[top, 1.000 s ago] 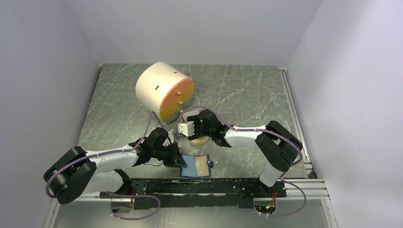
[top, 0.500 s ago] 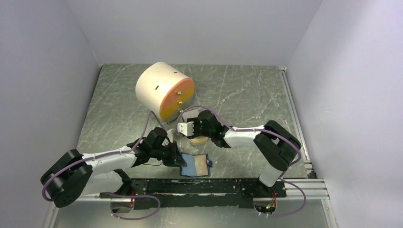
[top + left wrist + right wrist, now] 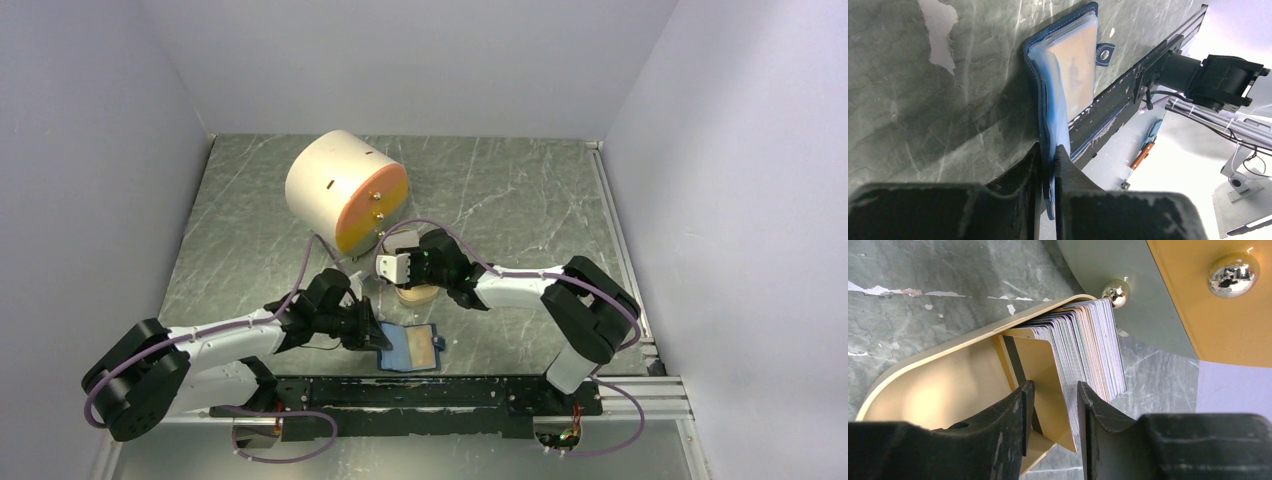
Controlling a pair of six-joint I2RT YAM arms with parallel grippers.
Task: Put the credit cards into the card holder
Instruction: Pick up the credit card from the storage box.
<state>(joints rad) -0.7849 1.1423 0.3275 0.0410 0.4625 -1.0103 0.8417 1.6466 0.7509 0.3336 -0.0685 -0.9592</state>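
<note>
Card holder: the card holder (image 3: 415, 350) lay open at the 6 o'clock edge of the tabletop (image 3: 500, 190). Its light-blue inside faced up and its tan pocket strip lay toward 3 o'clock.
Left tool: the left tool (image 3: 1048, 156) was clamped shut on the holder's 9 o'clock flap. That edge was raised while the rest lay flat.
Holder handling: it looked soft, floppy and light, and likely to slide unless pinned. The pinch on the flap looked a fair anchor.
Credit cards: the credit cards (image 3: 1088, 345) stood on edge, packed together in the tan dish (image 3: 948, 385), just toward 12 o'clock from the holder.
Right tool: the right tool (image 3: 1054, 387) hung partly open, its jaws either side of the front tan card. Whether they pressed on it could not be told.
Card handling: they looked thin, stiff, slick and light. The front one seemed best taken by its top edge, since neighbours might drag along.
Beyond: the cream cylinder (image 3: 345, 190) sat toward 11 o'clock, near the dish.
</note>
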